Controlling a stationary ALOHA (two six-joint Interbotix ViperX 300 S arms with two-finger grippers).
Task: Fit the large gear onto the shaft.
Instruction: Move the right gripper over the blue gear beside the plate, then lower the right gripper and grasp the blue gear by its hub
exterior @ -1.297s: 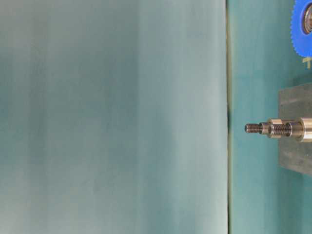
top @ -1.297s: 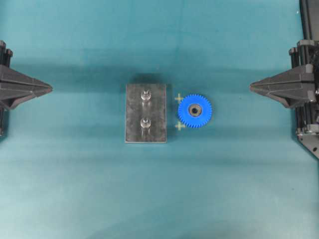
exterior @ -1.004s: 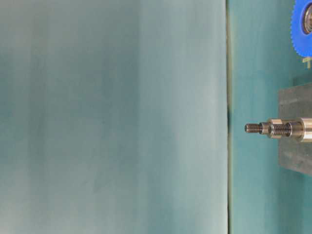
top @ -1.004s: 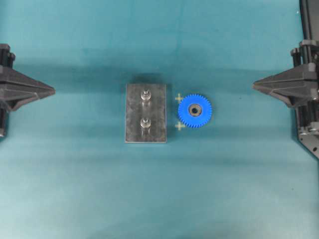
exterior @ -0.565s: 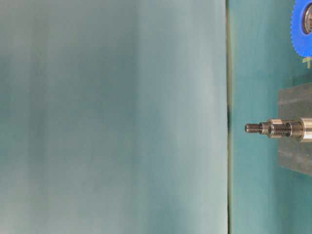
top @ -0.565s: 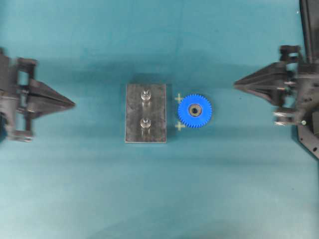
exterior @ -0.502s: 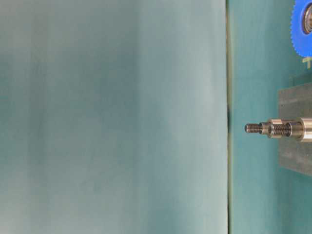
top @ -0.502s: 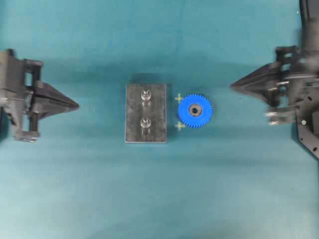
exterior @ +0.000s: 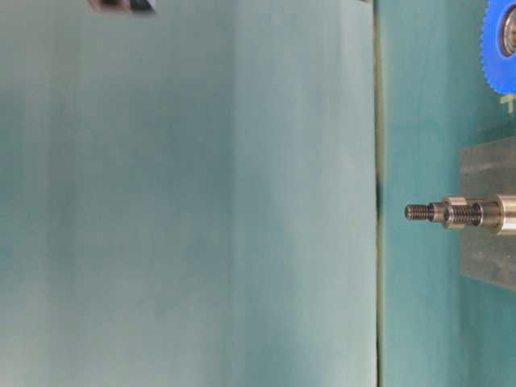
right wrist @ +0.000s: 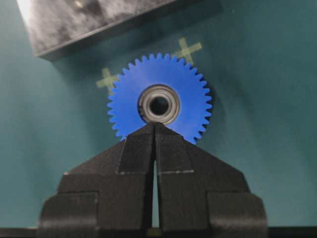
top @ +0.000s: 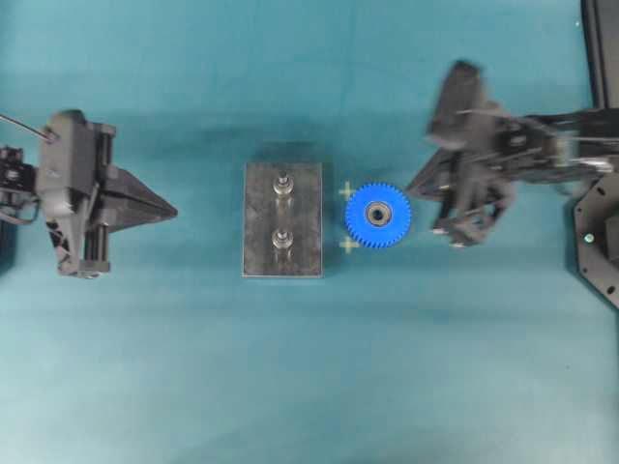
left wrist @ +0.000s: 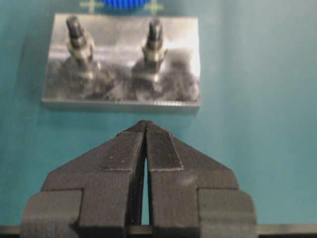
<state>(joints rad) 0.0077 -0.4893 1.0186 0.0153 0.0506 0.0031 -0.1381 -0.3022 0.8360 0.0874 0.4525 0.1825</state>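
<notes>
gear [top: 378,215] lies flat on the desk [top: 309,387], just right of the plate [top: 282,220] in overhead view, w/ two tape crosses [top: 347,191] between them. shaft [top: 282,184] and twin peg [top: 282,240] stand bare on plate. right gripper [top: 410,186] pressed together, tip at gear's edge; left gripper [top: 172,208] also pressed together, well apart from plate.

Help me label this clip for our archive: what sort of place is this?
Probably a robotics lab test bench: a bare teal table, two black grippers, left and right, a blue gear lying between taped crosses, and a steel plate with two pegs.
</notes>
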